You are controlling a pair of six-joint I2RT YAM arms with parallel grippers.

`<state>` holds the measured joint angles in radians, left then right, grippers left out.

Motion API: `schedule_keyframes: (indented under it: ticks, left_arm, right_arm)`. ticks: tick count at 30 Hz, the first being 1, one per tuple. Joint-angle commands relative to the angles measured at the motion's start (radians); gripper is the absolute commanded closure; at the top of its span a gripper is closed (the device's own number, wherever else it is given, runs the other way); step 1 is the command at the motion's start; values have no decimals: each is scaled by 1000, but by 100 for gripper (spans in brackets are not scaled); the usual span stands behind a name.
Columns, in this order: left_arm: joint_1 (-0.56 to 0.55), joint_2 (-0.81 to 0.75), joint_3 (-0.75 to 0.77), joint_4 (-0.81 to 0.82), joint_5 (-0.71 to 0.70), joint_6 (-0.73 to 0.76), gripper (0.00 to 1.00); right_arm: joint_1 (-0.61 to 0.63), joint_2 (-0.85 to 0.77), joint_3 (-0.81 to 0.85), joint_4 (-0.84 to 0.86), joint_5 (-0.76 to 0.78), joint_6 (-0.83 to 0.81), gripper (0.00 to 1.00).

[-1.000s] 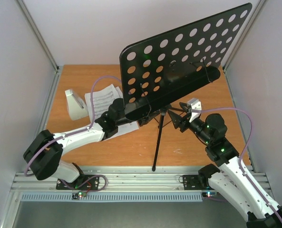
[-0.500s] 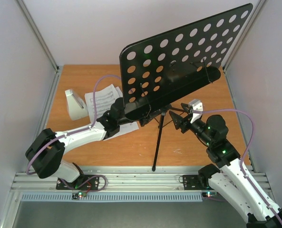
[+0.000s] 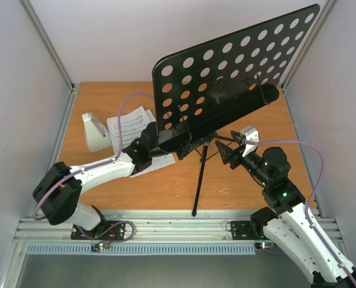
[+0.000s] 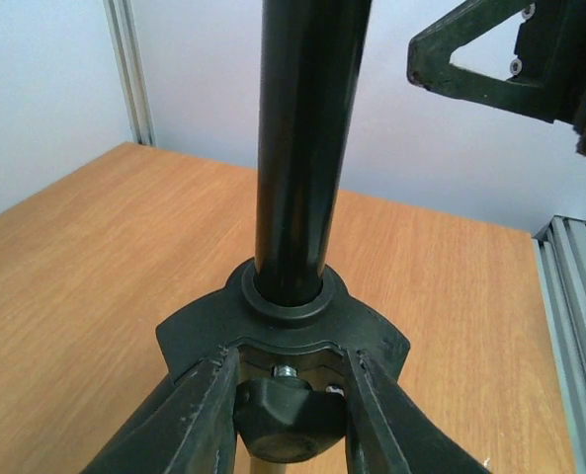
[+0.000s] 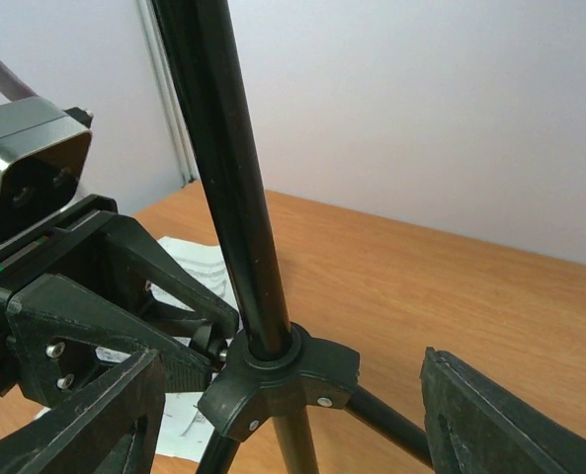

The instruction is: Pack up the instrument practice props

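Note:
The black tripod music stand [image 3: 226, 78] stands mid-table, its perforated desk tilted over the left gripper. My left gripper [image 4: 291, 360] is shut on the black locking knob [image 4: 288, 425] under the tripod hub [image 4: 283, 316]; in the top view it [image 3: 187, 146] is partly hidden by the desk. My right gripper [image 5: 293, 395] is open wide, its fingers on either side of the hub [image 5: 293, 370] without touching it. White sheet-music pages [image 3: 129, 129] lie at the left, beside the pale grey metronome [image 3: 95, 132]. The clear cover is not in view.
Grey walls and aluminium frame posts [image 3: 45, 48] close in the wooden table [image 3: 165, 186] on three sides. A ribbed metal rail [image 3: 178, 231] runs along the near edge. One tripod leg [image 3: 197, 192] reaches toward that rail.
My left arm has pushed slightly right toward the stand's hub, and the desk has shifted a little right with it. My right arm has barely moved.

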<state>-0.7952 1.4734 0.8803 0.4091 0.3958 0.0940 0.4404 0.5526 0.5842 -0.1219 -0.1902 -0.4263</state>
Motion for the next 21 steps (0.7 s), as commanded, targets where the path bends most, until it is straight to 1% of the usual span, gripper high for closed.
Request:
schedule_keyframes:
  ticks: [1,4,11,21]
  left_arm:
    - [10,19,53,-91,-41,-123,87]
    - [11,16,70,-132,-20,-204,89]
    - [17,36,109,-227,35,-395,89]
    - [47,68,126,-245,115,-678,89]
  right_arm:
    - [5,-18,-13,-12,26,8,28]
    - [6,-16,-11,-11,25,11,28]
    - [6,-14,-13,-10,24,21,28]
    - [6,-24,-6,-22,27,29,28]
